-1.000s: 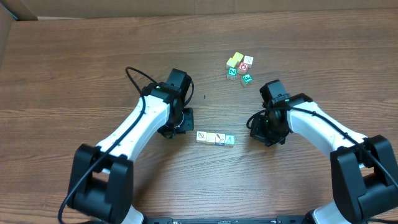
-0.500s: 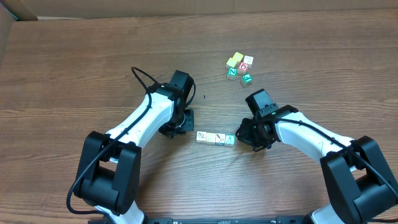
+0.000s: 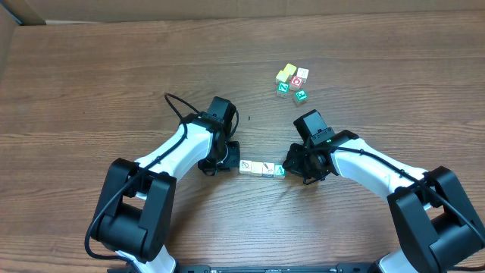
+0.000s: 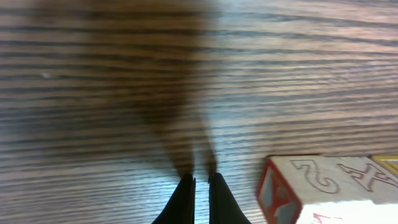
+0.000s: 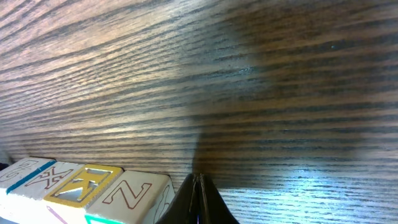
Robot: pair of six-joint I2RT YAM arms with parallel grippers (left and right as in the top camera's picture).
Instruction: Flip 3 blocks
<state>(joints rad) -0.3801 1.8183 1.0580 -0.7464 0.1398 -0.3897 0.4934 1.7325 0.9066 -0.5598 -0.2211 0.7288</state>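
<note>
A row of several blocks (image 3: 262,168) lies in the middle of the table, white at its left end and green at its right. My left gripper (image 3: 230,161) sits low just off the left end, shut and holding nothing. In the left wrist view its fingertips (image 4: 200,179) stand a short way left of the end block (image 4: 311,186), apart from it. My right gripper (image 3: 291,168) is at the right end, shut and empty. In the right wrist view its tips (image 5: 199,178) are right beside the white block (image 5: 134,194) marked with a red Z; contact cannot be told.
A loose cluster of several more cubes (image 3: 291,82), among them a red-faced one (image 3: 297,81), lies at the back right of the wooden table (image 3: 91,91). A cardboard wall (image 3: 23,11) borders the far left corner.
The right gripper has moved left and closed in on the row's green end. The left gripper has moved down beside the row's white end. The blocks have not moved.
</note>
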